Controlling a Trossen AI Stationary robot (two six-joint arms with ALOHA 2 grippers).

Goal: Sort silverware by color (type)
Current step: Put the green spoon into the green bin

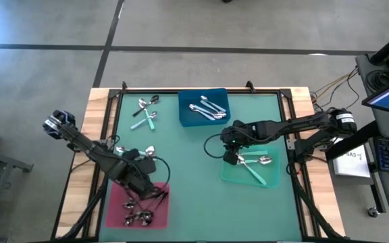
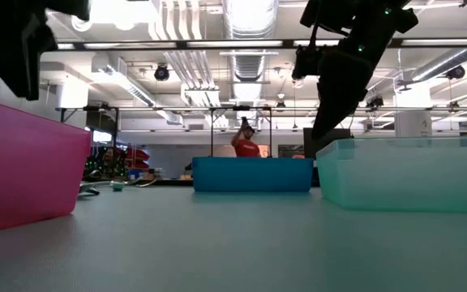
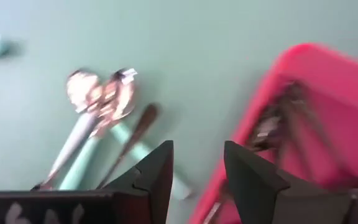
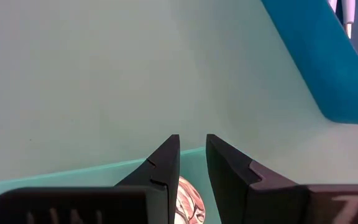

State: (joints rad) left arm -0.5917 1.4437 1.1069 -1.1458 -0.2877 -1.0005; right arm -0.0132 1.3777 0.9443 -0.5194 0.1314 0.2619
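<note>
Over the pink tray, I had the left gripper spread, nothing pinched; loose spoons lay at the counter's far-left. Right gripper hovered at the green tray w/ narrow gap, empty. Risk: dark-handled spoons piled up, could snag a finger.

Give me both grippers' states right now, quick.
Left gripper: fingers open, nothing between them, at the pink tray.
Right gripper: fingers apart by a narrow gap, nothing visibly held, over the green tray.
</note>
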